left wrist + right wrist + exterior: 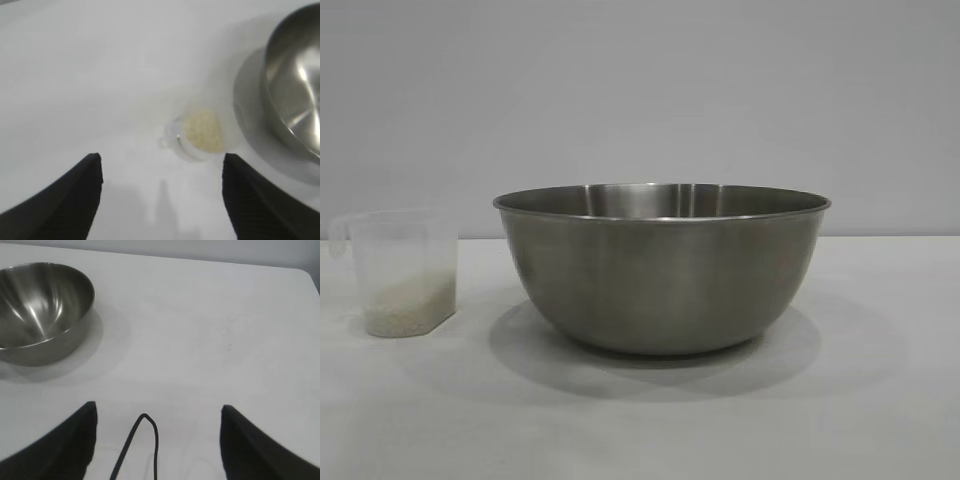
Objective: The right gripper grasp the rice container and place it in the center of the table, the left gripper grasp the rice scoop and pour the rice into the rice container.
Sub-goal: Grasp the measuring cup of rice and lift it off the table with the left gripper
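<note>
The steel rice container (662,268) stands empty on the white table (880,400), near the middle of the exterior view. The clear rice scoop (400,270) stands upright to its left with cream rice (408,305) in its bottom. Neither gripper shows in the exterior view. In the left wrist view, my left gripper (161,165) is open and empty above the table, with the scoop (197,136) just beyond its fingertips and the container (295,90) beside it. My right gripper (159,412) is open and empty, well away from the container (42,310).
A thin black cable loop (145,440) hangs between the right gripper's fingers. The table's far edge and rounded corner (305,272) show in the right wrist view. A plain grey wall (640,90) stands behind the table.
</note>
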Controlling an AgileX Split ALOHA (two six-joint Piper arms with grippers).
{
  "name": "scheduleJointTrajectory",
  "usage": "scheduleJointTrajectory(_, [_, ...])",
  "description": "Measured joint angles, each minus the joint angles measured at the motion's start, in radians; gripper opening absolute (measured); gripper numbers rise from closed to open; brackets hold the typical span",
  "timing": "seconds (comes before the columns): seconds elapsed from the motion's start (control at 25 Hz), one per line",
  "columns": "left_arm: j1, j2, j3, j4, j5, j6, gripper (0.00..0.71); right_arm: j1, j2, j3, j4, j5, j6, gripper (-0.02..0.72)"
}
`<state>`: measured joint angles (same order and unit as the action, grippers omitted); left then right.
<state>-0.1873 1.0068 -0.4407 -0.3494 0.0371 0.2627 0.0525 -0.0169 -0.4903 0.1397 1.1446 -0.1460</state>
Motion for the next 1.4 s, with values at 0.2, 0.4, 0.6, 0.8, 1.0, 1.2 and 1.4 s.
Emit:
scheduleJointTrajectory(0.2, [-0.095, -0.008, 0.154, -0.024, -0.273, -0.007, 0.482, 0.000, 0.000, 0.000, 0.000, 0.000, 0.000, 0.445])
scheduleJointTrajectory(0.4, [-0.182, -0.010, 0.311, -0.024, -0.554, -0.049, 0.482, 0.000, 0.000, 0.000, 0.000, 0.000, 0.000, 0.445])
scheduleJointTrajectory(0.6, [-0.198, -0.010, 0.420, -0.002, -0.729, -0.077, 0.482, 0.000, 0.000, 0.000, 0.000, 0.000, 0.000, 0.445])
scheduleJointTrajectory(0.8, [-0.200, -0.010, 0.456, 0.032, -0.854, -0.103, 0.482, 0.000, 0.000, 0.000, 0.000, 0.000, 0.000, 0.445])
scheduleJointTrajectory(1.0, [-0.200, 0.081, 0.456, 0.054, -0.948, -0.108, 0.482, 0.000, 0.000, 0.000, 0.000, 0.000, 0.000, 0.445])
scheduleJointTrajectory(1.2, [-0.200, 0.288, 0.456, 0.097, -1.134, -0.147, 0.482, 0.000, 0.000, 0.000, 0.000, 0.000, 0.000, 0.445])
scheduleJointTrajectory(1.4, [-0.200, 0.475, 0.456, 0.132, -1.167, -0.187, 0.482, 0.000, 0.000, 0.000, 0.000, 0.000, 0.000, 0.445])
